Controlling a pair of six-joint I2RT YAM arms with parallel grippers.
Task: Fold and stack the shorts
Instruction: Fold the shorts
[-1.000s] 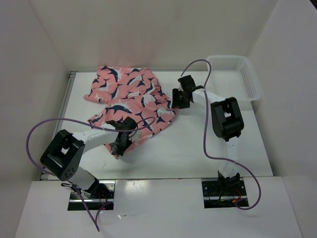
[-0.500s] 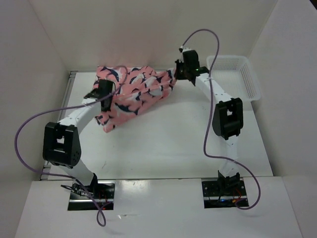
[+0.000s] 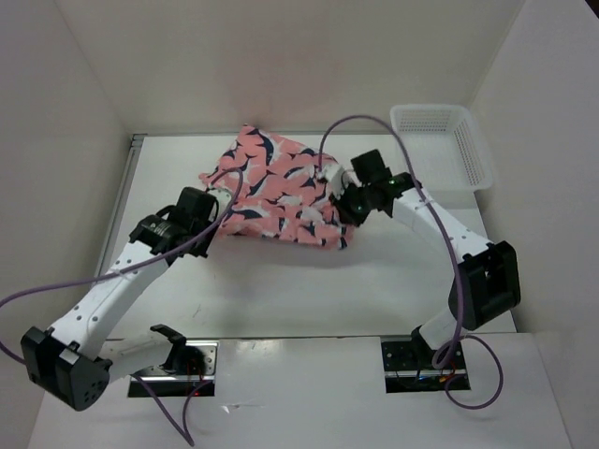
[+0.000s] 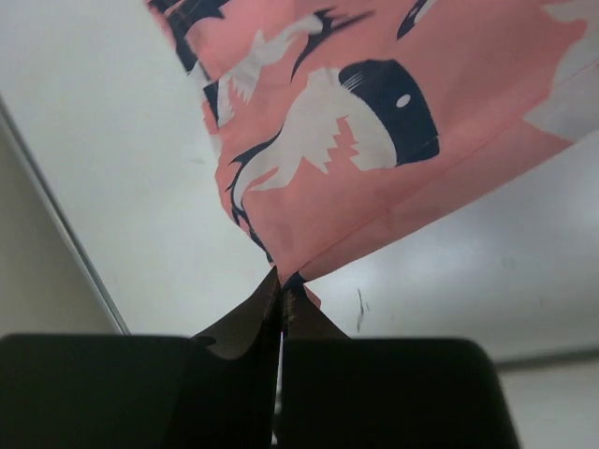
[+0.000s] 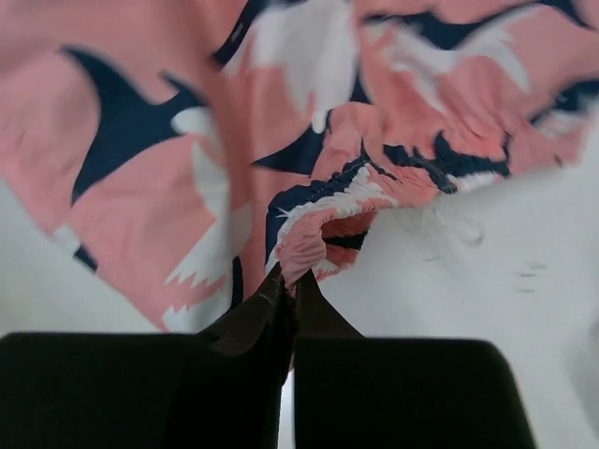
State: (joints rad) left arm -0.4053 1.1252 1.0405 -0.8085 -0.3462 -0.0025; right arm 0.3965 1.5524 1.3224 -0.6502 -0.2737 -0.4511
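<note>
The shorts point(image 3: 279, 187), salmon-pink cloth printed with navy-and-white fish shapes, lie spread and partly lifted at the middle back of the table. My left gripper point(image 3: 208, 210) is shut on their left corner; in the left wrist view the pink hem point(image 4: 374, 140) runs straight into the pinched fingertips of that gripper point(image 4: 284, 281). At the shorts' right edge my right gripper point(image 3: 343, 198) is shut on a bunched fold, and the right wrist view has gathered cloth point(image 5: 309, 245) squeezed between the tips of the gripper point(image 5: 294, 277). Cloth stretches between the two grips.
A white mesh basket point(image 3: 444, 140) stands at the back right corner. White walls close in the table point(image 3: 309, 290) at the back and both sides. Purple cables loop from both arms.
Both grippers, holding the shorts, have swung from the back of the table toward the middle and front. The cloth now hangs stretched between them, further right than before.
</note>
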